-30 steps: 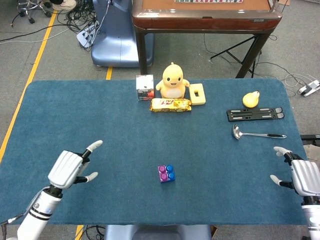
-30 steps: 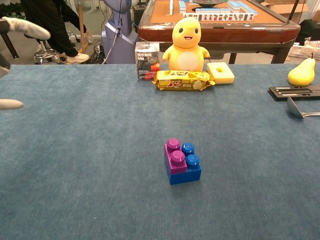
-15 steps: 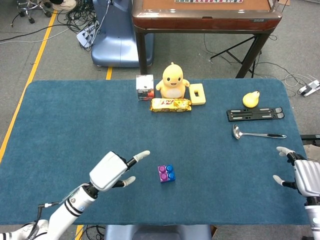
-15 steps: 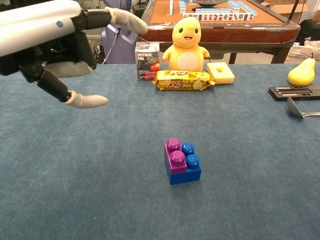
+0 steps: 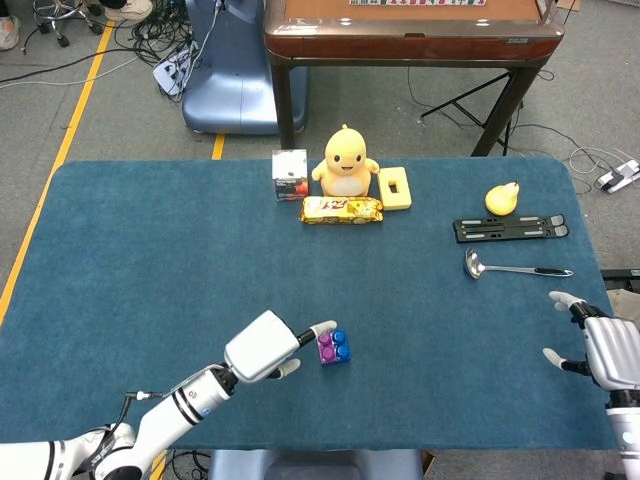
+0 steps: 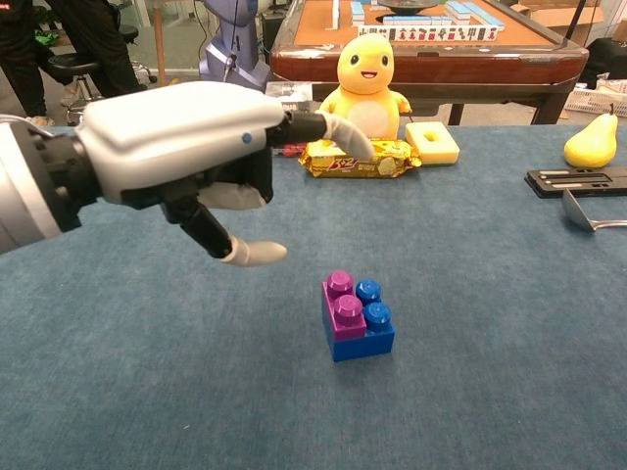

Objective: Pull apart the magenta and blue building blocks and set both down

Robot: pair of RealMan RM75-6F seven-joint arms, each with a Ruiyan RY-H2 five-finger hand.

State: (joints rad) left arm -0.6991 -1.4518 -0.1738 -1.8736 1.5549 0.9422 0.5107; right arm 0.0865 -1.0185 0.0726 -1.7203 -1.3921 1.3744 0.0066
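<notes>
Joined magenta block (image 6: 341, 306) and blue block (image 6: 369, 324): sat on table (image 5: 150, 240), near front centre. Left hand (image 5: 268, 346): fingers spread, empty, just left of blocks. Right hand (image 5: 598, 347): spread, empty, well apart at right edge.

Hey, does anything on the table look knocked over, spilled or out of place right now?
Nothing stands out. The joined magenta and blue blocks sit flat on the table, the duck toy stands upright, and the snack bar, pear and ladle lie undisturbed.
</notes>
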